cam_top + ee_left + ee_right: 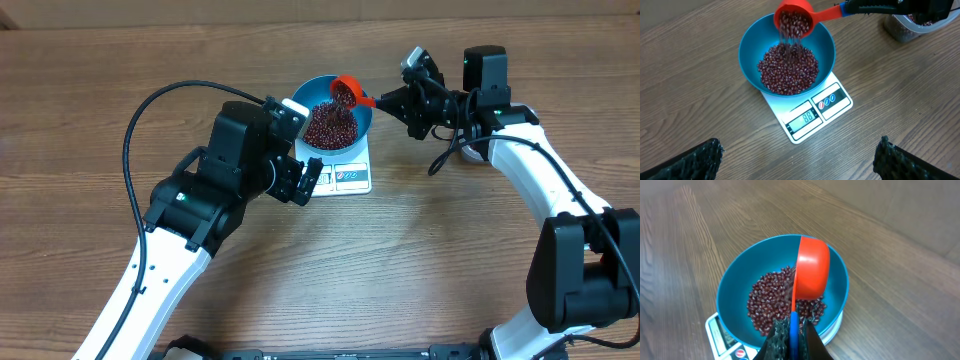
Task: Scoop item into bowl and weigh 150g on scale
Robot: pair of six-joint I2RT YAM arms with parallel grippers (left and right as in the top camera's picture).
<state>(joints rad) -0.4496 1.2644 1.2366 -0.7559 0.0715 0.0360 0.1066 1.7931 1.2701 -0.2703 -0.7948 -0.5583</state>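
Above bowl [751, 50], tipped scoop [795, 22]; tub [900, 31] nearby.

scale [781, 107] | display [809, 116]: digits look like 88 | label panel [831, 100]: round icons, lettering too small to read

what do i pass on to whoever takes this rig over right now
Left tool: open, empty, above the table beside the white scale.
Right tool: shut on the handle of the red scoop, which is tipped over the blue bowl, with beans pouring out.
Bowl sits on the scale, with a heap of beans inside. Clear tub with more beans stands by the right arm.
Done: a good share is scooped in.
Left: finish this pour, check the display (I can't read the digits reliably), top up to 150 g.
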